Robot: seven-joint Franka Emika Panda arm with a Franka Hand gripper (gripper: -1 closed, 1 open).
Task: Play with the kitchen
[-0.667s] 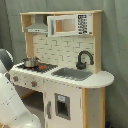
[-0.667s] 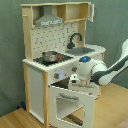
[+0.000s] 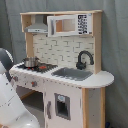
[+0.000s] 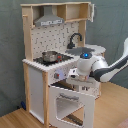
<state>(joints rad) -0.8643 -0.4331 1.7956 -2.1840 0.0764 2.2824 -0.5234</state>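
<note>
The kitchen (image 3: 95,80) (image 4: 35,75) is a toy unit of white panels and pale wood, seen in both exterior views. It has a grey hood (image 3: 38,27), a black faucet (image 3: 84,59) over the sink (image 3: 72,74), and a small pot (image 4: 49,56) on the stovetop (image 3: 42,67). In the second exterior view the oven door (image 4: 70,93) hangs partly open, tilted outward. My gripper (image 4: 74,76) sits just under the counter edge, right above the door's top rail. In the first exterior view only the white arm (image 3: 10,102) shows, and the gripper is hidden.
The arm (image 4: 112,67) reaches in from the second exterior view's right, across the front of the unit. A grey curtain (image 4: 112,25) hangs behind. The floor (image 4: 20,119) is pale wood. A microwave (image 3: 70,24) sits in the upper shelf.
The wrist has risen slightly at the counter's front edge. The oven door stays tilted open about as before.
</note>
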